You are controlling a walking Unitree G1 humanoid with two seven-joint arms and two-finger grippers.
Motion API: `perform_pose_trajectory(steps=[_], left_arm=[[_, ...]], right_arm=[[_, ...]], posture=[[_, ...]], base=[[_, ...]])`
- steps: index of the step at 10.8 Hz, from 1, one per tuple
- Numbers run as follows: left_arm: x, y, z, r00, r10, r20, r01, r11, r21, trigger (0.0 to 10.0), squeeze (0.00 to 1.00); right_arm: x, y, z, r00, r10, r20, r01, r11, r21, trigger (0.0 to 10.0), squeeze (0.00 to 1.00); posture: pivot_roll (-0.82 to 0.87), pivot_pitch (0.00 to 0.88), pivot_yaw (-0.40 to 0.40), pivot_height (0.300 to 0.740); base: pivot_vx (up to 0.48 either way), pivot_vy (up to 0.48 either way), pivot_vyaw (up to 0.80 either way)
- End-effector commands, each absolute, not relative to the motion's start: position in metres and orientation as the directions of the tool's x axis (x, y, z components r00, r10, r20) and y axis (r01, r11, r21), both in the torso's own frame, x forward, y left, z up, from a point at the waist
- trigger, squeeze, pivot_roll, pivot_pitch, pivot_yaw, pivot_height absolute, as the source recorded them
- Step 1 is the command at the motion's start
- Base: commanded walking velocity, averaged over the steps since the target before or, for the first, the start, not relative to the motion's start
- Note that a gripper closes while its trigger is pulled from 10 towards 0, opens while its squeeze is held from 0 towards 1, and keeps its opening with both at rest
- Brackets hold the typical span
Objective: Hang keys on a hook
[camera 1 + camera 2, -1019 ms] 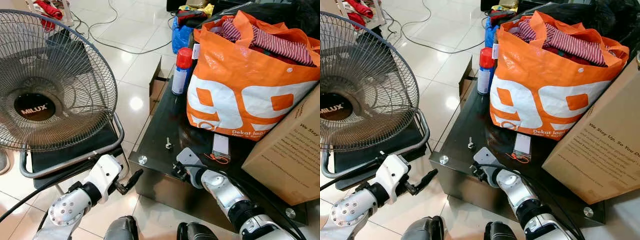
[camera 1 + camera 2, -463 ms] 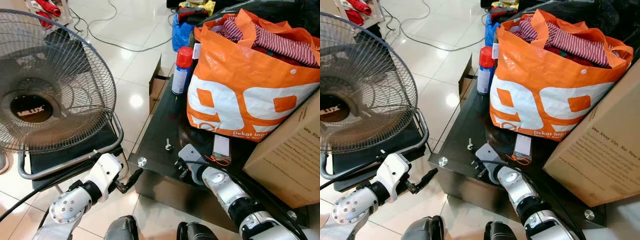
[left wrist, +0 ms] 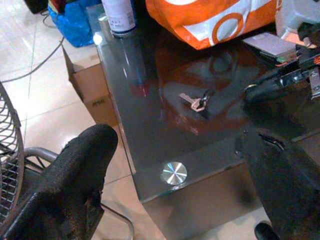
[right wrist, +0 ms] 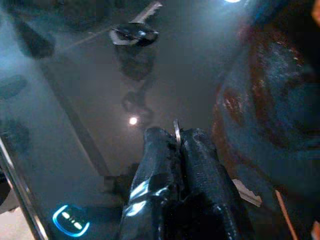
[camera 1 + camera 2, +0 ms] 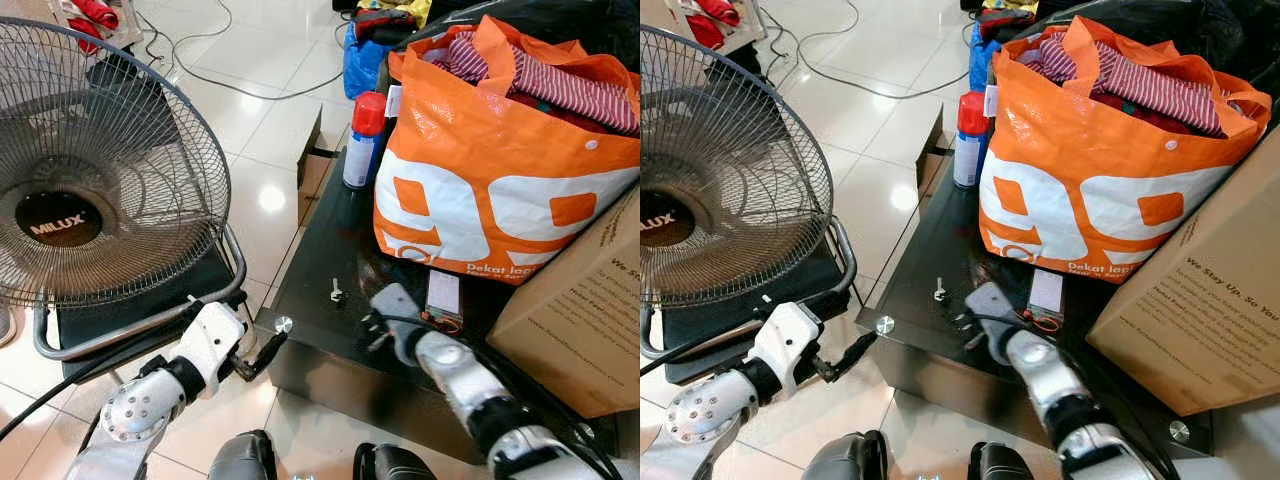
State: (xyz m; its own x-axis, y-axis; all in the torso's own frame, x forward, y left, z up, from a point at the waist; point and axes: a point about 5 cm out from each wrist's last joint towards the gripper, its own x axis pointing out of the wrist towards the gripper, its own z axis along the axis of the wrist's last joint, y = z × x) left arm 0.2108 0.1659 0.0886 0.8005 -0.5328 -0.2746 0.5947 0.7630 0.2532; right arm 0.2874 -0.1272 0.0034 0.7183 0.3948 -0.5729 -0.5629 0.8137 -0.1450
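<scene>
Since a second ago the right gripper (image 5: 368, 332) has been carried farther in over the glass tabletop (image 5: 320, 255), away from its front edge; its fingers (image 4: 172, 165) are pressed together around a key. Another key is left lying on the tabletop near its front left corner. The left gripper (image 3: 170, 165) is held open beside that corner.

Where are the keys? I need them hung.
One key lies on the black glass table, near its front left corner, just ahead of the right gripper, which holds another.
</scene>
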Motion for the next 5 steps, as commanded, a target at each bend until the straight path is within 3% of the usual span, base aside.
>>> perform_pose_trajectory(steps=[1, 5], left_arm=[[0.211, 0.164, 0.085, 0.794, -0.536, -0.289, 0.603, 0.755, 0.258, 10.0, 0.00], [0.221, 0.154, 0.096, 0.835, -0.516, -0.192, 0.549, 0.808, 0.213, 10.0, 0.00]], right_arm=[[0.287, -0.131, 0.005, 0.725, 0.394, -0.565, -0.544, 0.830, -0.120, 0.0, 0.00], [0.279, -0.156, 0.050, 0.797, 0.439, -0.414, -0.371, 0.898, 0.237, 0.0, 0.00]], posture=[[0.03, 0.115, -0.022, 0.740], [0.01, 0.013, -0.049, 0.740]], base=[[0.000, 0.000, 0.00], [0.000, 0.000, 0.00]])
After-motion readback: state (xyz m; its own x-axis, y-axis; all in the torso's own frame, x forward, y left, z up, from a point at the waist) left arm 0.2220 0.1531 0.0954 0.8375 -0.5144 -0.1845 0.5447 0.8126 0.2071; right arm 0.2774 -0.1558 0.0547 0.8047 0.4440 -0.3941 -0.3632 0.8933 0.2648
